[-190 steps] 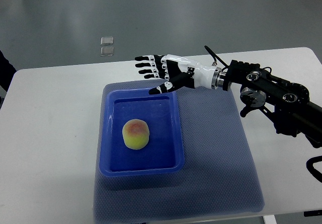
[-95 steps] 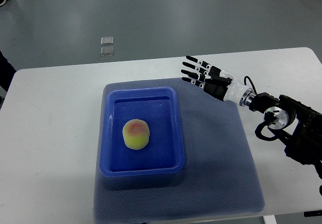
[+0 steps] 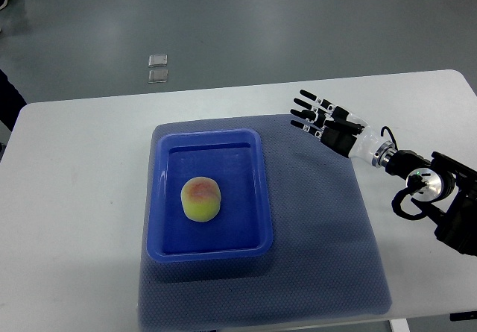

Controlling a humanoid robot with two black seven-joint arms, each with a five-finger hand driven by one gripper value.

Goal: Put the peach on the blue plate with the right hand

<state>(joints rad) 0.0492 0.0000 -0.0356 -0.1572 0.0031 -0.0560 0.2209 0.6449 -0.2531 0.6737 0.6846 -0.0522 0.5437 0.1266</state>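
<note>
Reaching in from the picture's right edge, the robot's right hand point(image 3: 328, 123), black-fingered with a white wrist, hangs above the surface at about two o'clock from the scene's centre. State: fingers point(image 3: 307, 110) spread and straight, pointing toward ten o'clock, holding nothing. Position: over the upper right corner of the mat, well apart from the tray.

Arm: black jointed forearm point(image 3: 436, 194) with a looped cable, running from the wrist toward four o'clock and out of the frame.

Item: yellow-green round peach point(image 3: 201, 198) with a reddish blush on top. Location: inside the blue rectangular plastic plate point(image 3: 252, 198), a shallow tray with raised walls; the fruit sits slightly toward nine o'clock of the tray's middle, touching the tray floor and clear of all four walls. It lies at about eight o'clock from the hand, well apart from it.

Item: grey-blue textured rectangular mat point(image 3: 328, 250). Location: beneath the tray, extending well past it toward three o'clock and six o'clock.

Item: white flat surface point(image 3: 74, 198), carrying the mat; bare margins at nine o'clock and twelve o'clock.

Item: two small clear square objects point(image 3: 158, 67), stacked one above the other on the grey floor point(image 3: 283, 19) at about eleven o'clock, beyond the surface's far edge.
</note>
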